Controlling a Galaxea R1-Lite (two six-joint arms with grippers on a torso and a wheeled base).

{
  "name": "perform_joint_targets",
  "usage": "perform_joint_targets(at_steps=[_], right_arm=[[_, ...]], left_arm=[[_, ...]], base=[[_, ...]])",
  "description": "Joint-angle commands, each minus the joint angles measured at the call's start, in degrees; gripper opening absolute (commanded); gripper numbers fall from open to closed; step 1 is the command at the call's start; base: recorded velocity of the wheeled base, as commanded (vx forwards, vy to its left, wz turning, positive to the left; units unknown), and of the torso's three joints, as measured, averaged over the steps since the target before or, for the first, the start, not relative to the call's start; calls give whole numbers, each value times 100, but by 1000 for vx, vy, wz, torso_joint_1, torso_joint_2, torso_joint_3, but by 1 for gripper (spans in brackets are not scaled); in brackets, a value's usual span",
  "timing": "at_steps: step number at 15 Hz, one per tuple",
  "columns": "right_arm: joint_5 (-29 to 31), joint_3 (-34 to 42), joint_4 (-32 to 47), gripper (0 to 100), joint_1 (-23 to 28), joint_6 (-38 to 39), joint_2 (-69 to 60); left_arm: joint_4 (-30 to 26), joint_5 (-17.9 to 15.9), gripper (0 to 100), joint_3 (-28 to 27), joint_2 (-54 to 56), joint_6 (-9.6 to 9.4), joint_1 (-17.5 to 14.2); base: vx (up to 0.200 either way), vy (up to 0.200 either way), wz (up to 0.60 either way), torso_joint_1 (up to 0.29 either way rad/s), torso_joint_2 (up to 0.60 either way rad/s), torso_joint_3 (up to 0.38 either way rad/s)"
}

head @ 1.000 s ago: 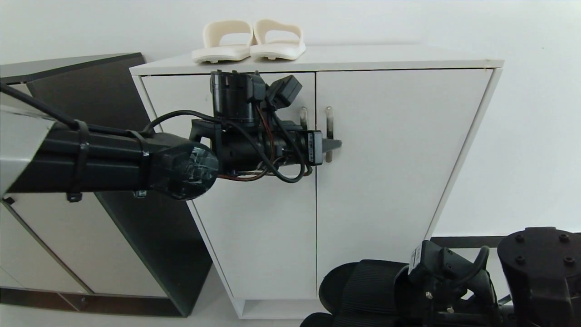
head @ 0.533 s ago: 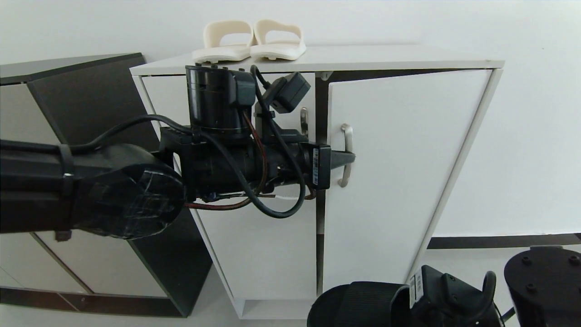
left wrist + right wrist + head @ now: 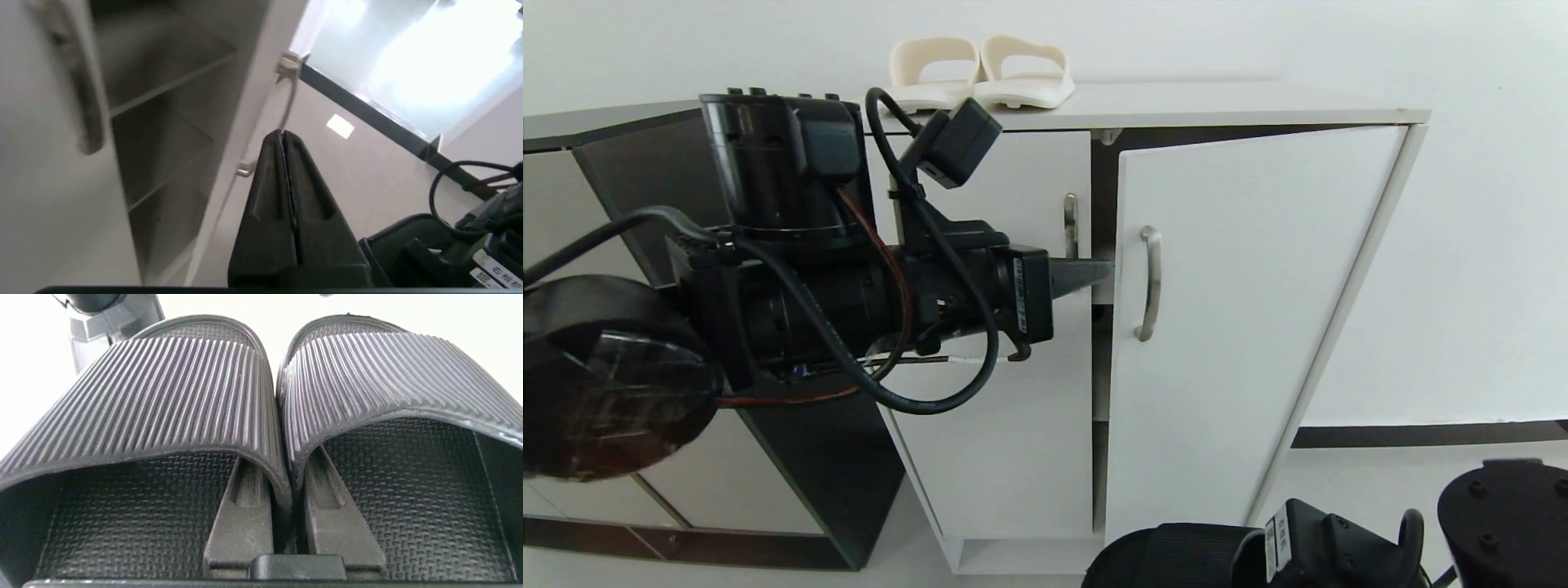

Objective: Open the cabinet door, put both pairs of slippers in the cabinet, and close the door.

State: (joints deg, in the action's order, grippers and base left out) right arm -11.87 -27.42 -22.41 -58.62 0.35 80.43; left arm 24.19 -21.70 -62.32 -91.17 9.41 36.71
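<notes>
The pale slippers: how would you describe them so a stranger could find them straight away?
Start at the white two-door cabinet, its right door ajar. On its top, toward the left end, sits a pair of cream slippers side by side. They are smooth and pale, unlike the black ribbed slippers clamped in the right gripper low down.

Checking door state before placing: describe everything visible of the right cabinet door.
The right cabinet door is a flat white panel, smooth and board-like, with a vertical metal bar handle near its inner edge. It stands ajar, leaving a dark gap that shows shelves. The left gripper, shut, sits at that gap beside the inner edge; contact cannot be told.
</notes>
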Motion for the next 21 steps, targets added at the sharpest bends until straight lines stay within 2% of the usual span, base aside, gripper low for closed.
perform_joint_targets(at_steps=[1,3,6,9,18,21], right_arm=[[10,8,-1,0,0,0,34],[18,8,-1,0,-9,-9,34],[10,52,-9,0,0,-27,25],[18,61,-9,0,-9,-44,25],[27,175,131,0,-79,-62,69],[27,325,263,0,-167,-404,78]], left_arm=[[-2,-10,0,-52,-14,-1,-208],[-2,-19,0,-316,-384,8,-375],[-10,-10,0,-879,-885,210,-375],[-2,-19,0,-1362,-1306,254,-383],[-2,34,0,-1283,-1306,245,-392],[139,61,0,-1116,-1236,201,-269]], base=[[0,0,0,0,0,0],[0,0,0,0,0,0],[0,0,0,0,0,0],[0,0,0,0,0,0],[0,0,0,0,0,0],[-200,0,0,5,2,1]])
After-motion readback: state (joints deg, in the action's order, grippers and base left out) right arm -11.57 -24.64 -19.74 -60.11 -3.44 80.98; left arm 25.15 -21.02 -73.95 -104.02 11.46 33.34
